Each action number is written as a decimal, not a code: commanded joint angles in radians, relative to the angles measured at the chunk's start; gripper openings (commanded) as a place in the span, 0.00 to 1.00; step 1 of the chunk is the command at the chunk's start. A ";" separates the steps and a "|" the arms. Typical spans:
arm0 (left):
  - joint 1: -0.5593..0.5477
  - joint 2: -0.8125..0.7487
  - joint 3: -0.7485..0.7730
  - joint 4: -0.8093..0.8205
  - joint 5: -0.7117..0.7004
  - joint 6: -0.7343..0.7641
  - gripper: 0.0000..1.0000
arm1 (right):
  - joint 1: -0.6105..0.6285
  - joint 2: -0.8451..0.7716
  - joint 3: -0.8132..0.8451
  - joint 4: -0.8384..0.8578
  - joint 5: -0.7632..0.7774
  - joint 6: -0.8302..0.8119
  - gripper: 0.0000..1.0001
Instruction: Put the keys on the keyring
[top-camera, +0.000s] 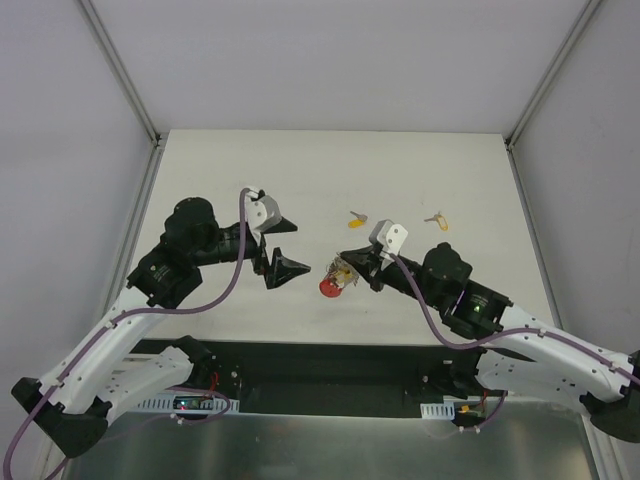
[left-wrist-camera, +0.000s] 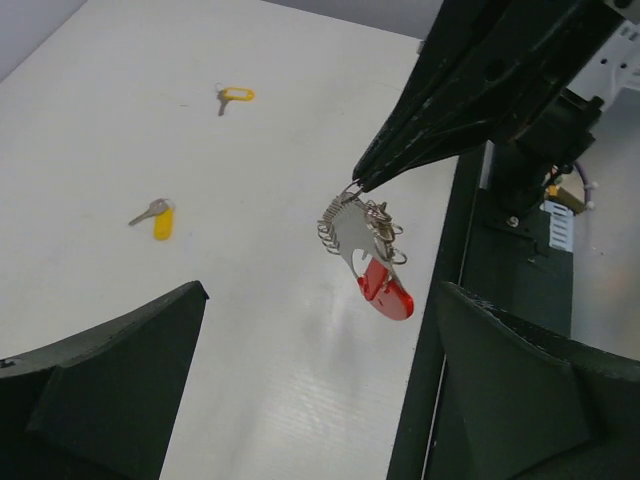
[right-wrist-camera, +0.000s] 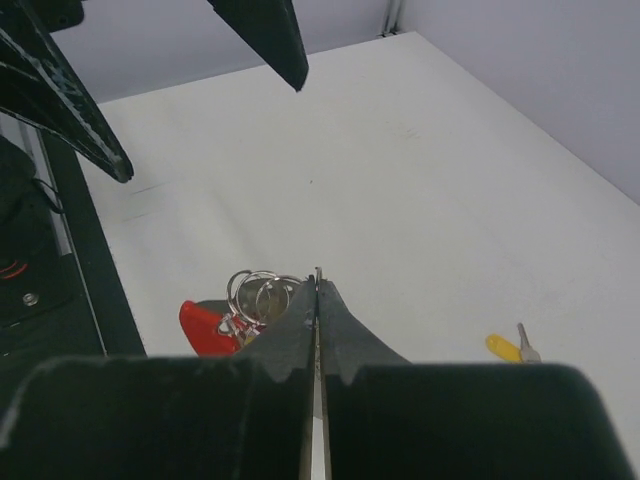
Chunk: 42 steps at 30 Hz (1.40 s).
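Above mid-table, right gripper (top-camera: 347, 266) pinches the dangling keyring (left-wrist-camera: 365, 250); left gripper (top-camera: 285, 248) gapes empty. Ring presented; next, presumably, a precise pick of the keys (top-camera: 357, 218).

— Where does the top view sit?
— High at the near side, looking down across the whole table (top-camera: 250, 170).
— And the wrist views?
— Close and well above the table, facing each other over its middle. Both catch the keyring (left-wrist-camera: 365, 262).

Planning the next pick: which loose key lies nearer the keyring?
The left key in the top view, just beyond the keyring; the right key lies farther off.
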 joint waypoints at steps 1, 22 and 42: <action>0.008 0.025 -0.010 0.102 0.251 0.080 0.99 | -0.018 -0.032 -0.010 0.103 -0.163 0.010 0.01; 0.008 -0.038 -0.222 0.307 0.328 0.051 0.49 | -0.029 0.089 0.003 0.172 -0.393 0.035 0.01; -0.011 0.054 -0.225 0.325 0.394 0.045 0.29 | -0.029 0.065 -0.024 0.223 -0.395 0.068 0.01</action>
